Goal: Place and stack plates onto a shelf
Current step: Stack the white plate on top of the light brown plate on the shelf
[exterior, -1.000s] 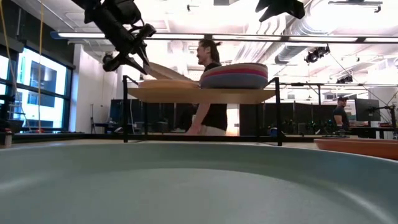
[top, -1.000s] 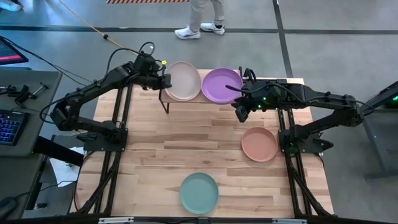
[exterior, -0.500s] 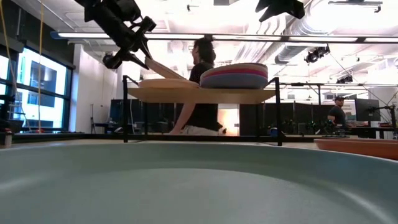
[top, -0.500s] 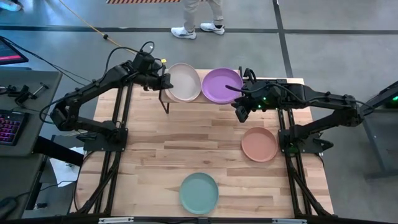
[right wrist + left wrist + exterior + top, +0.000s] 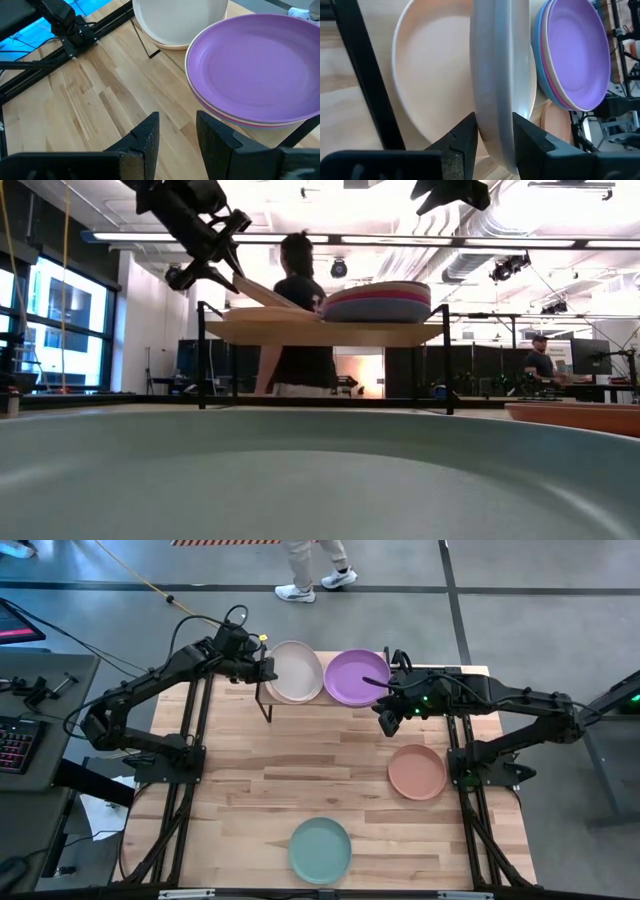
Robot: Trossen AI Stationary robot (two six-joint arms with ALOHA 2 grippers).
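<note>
Left pincer (image 5: 495,137) clamps tilted beige plate (image 5: 500,75) rim over shelf (image 5: 320,333); person (image 5: 295,320) behind.

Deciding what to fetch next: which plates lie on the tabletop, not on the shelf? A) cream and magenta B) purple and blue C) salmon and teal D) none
C: in the high view the salmon plate and teal plate lie on the bare table, away from the shelf.

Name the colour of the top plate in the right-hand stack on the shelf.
Purple; the top plate shows best in the right wrist view.
</note>
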